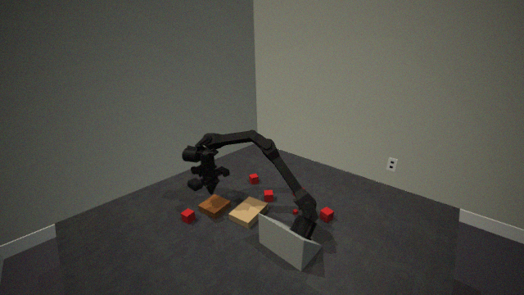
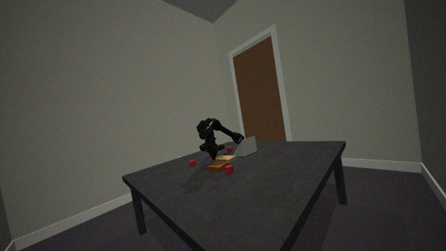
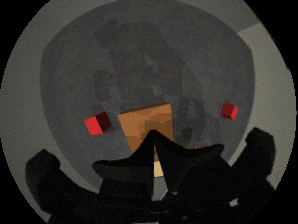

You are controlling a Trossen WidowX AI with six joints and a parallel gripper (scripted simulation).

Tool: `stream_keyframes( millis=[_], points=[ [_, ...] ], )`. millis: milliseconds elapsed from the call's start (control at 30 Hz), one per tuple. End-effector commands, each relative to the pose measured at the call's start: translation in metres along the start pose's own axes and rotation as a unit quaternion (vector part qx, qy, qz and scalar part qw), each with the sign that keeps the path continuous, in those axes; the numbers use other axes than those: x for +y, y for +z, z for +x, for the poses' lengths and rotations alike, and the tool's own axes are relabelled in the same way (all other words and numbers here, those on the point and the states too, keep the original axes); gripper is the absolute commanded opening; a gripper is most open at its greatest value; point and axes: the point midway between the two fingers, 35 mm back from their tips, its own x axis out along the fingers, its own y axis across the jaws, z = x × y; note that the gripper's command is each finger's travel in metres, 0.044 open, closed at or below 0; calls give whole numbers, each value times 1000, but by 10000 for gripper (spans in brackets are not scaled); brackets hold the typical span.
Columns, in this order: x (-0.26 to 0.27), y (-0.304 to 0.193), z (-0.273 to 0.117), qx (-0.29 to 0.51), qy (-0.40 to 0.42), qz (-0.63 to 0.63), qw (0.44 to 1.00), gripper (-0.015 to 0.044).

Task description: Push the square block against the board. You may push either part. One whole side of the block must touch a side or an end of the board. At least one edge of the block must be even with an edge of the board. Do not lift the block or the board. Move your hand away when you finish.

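Note:
The orange-brown square block (image 1: 208,206) (image 2: 216,167) (image 3: 131,124) lies flat on the table. The tan board (image 1: 245,212) (image 2: 228,158) (image 3: 158,169) lies flat beside it, nearer the arm's base. A narrow strip of table shows between them in the top view, so they are apart. My gripper (image 1: 211,192) (image 2: 214,159) (image 3: 152,132) is shut and empty, pointing down. Its tips are close to the block's far corner in the top view and overlap the block in the wrist view; whether they touch it I cannot tell. The fingers hide part of the block and most of the board in the wrist view.
A red cube (image 1: 188,215) (image 2: 228,169) (image 3: 94,125) lies close to the block. Another red cube (image 1: 254,179) (image 2: 192,163) (image 3: 229,111) lies on the opposite side. A third red cube (image 1: 268,196) is near the board. A grey wedge (image 1: 279,240) (image 2: 247,146) stands by the arm's base.

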Motion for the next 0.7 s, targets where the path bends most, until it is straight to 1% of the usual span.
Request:
stream_keyframes(
  millis=[0,333,667],
  points=[
    [7,-2,3,3,0,-62,998,0],
    [25,-9,3,4,0,-234,972,0],
    [42,-15,4,5,0,-399,917,0]
  ],
)
